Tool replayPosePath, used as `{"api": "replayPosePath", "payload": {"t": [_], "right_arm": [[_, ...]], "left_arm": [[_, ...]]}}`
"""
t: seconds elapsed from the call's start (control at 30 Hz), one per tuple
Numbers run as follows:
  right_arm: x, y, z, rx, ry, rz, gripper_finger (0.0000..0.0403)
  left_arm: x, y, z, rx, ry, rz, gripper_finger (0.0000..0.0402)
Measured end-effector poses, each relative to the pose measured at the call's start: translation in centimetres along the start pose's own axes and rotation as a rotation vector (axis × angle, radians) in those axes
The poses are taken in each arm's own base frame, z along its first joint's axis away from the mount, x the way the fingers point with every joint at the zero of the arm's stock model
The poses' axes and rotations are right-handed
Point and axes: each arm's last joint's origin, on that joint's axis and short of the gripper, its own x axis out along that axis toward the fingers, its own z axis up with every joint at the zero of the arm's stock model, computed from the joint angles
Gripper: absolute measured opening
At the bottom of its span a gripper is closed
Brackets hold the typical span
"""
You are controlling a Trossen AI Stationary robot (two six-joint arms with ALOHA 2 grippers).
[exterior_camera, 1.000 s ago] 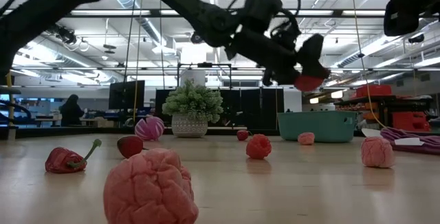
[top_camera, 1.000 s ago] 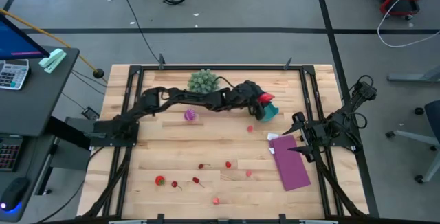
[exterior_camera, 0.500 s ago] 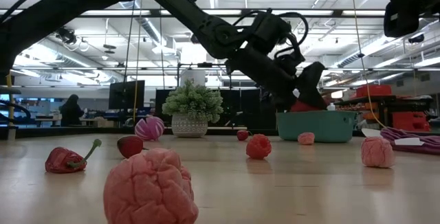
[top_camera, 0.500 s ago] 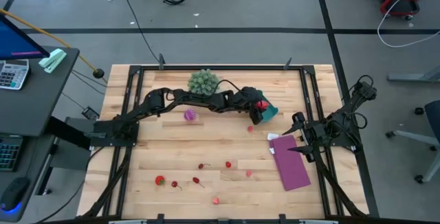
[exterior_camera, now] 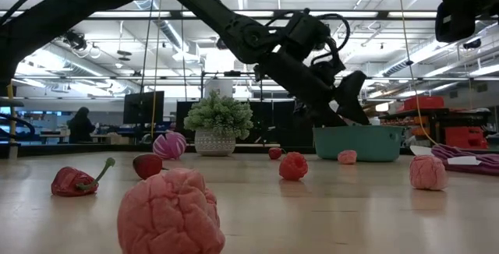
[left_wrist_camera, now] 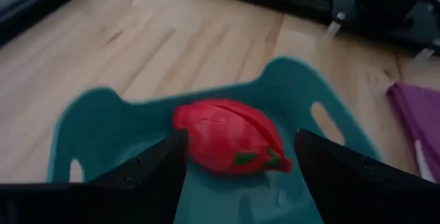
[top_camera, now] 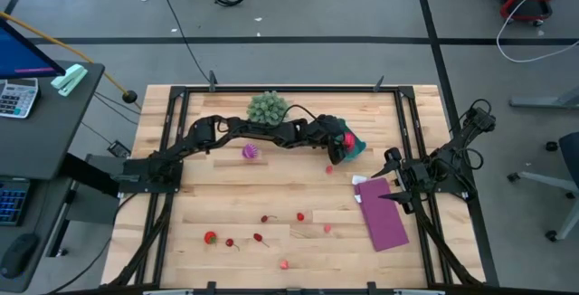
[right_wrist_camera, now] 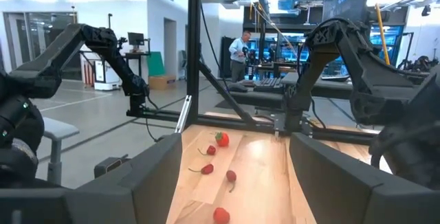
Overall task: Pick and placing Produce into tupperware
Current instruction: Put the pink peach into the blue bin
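My left gripper (left_wrist_camera: pixel 240 176) hangs open low over the teal tupperware tub (left_wrist_camera: pixel 103 121) at the table's far middle (top_camera: pixel 355 147). A larger red fruit (left_wrist_camera: pixel 230 138) lies on the tub's floor just beyond the fingers, which stand to either side of it. The purple-pink striped ball (top_camera: pixel 251 151) rests on the table to the tub's left. Small red and pink pieces (top_camera: pixel 300 216) lie scattered toward the near edge. My right gripper (right_wrist_camera: pixel 234 196) waits open at the table's right (top_camera: pixel 391 185).
A big green potted plant stands at the far edge behind the left arm. A flat purple sheet (top_camera: pixel 384 214) lies under the right gripper. In the low view a pink lumpy piece (exterior_camera: pixel 168 211) and a red pepper piece (exterior_camera: pixel 74 181) lie close to the near edge.
My left gripper has come down from above the tub toward its inside, carrying the red fruit. The fruit no longer shows between the fingers in the low view and now lies in the tub.
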Motion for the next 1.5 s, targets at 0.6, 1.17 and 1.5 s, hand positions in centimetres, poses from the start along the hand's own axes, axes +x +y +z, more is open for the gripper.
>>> {"api": "replayPosePath", "payload": {"t": [0.6,1.17,1.5], "right_arm": [[-0.3,-0.6,2.6,0.447,-0.261,-0.061,0.028],[2.1,-1.0,1.8,0.347,-0.227,-0.141,0.028],[7.7,-2.5,4.8,0.331,-0.209,-0.261,0.028]], "left_arm": [[-19.7,-2.3,13.9,0.184,0.159,-0.166,0.0255],[-42.9,-3.2,14.0,0.245,0.182,-0.053,0.0241],[-43.1,-3.1,14.0,0.275,0.176,-0.035,0.0231]]}}
